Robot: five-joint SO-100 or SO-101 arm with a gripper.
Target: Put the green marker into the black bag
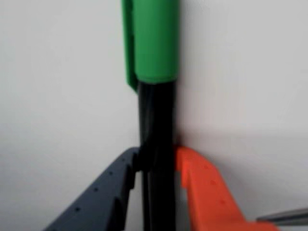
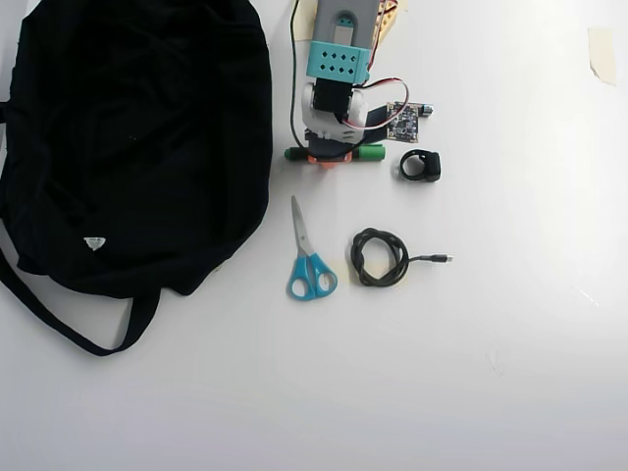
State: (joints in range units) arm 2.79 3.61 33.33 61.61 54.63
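Green marker point(image 1: 155, 96) between end effector point(image 1: 156, 161) fingers

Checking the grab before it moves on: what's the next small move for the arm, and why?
Probably lift straight up. In the wrist view the gripper has its fingers flanking the green marker, which seems still on the table in the overhead view, right of the black bag.

1. One green marker point(image 2: 371, 153) is seen.
2. One black bag point(image 2: 137, 137) is counted.
3. One pair of scissors point(image 2: 308, 257) is spotted.
4. One coiled cable point(image 2: 379, 258) is there.
5. One small black ring-shaped thing point(image 2: 421, 166) is counted too.
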